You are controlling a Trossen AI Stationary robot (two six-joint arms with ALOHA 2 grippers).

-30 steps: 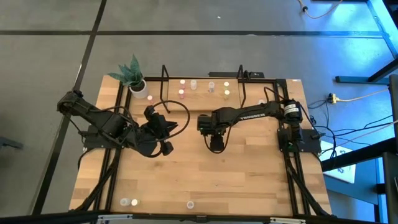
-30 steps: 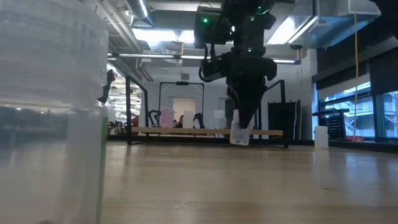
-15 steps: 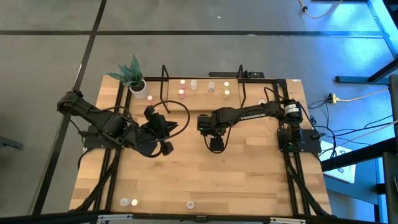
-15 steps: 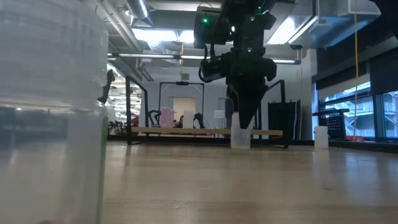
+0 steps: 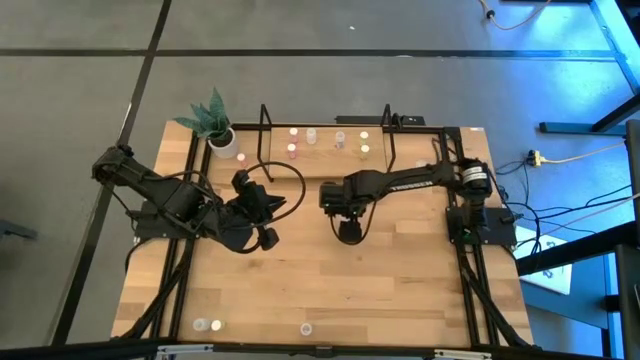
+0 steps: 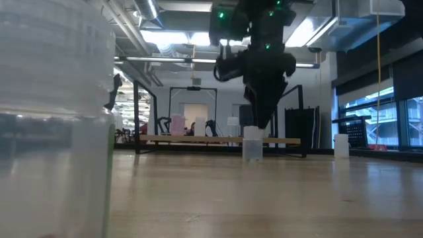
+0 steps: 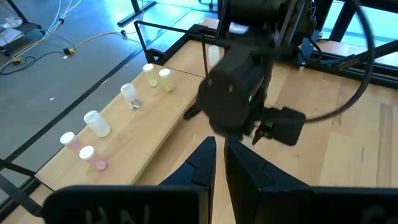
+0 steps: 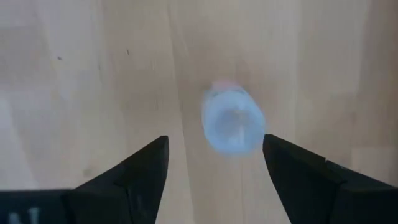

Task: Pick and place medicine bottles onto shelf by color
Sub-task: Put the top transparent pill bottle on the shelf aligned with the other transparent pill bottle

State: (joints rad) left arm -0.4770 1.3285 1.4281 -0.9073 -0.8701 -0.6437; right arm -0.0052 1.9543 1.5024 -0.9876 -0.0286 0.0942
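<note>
While your right gripper (image 8: 214, 165) hangs mid-surface w/ fingers wide over an upright bottle (image 6: 252, 143), left gripper (image 7: 219, 163) waits nearby, fingers narrow, holding nothing.

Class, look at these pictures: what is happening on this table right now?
The right gripper hangs open over a small bottle standing upright mid-table, not gripping it. The left gripper rests shut, to the left of the table's middle. Several bottles with pink, white and yellow tops already stand on the shelf at the table's far edge; a few wait near the front edge.
</note>
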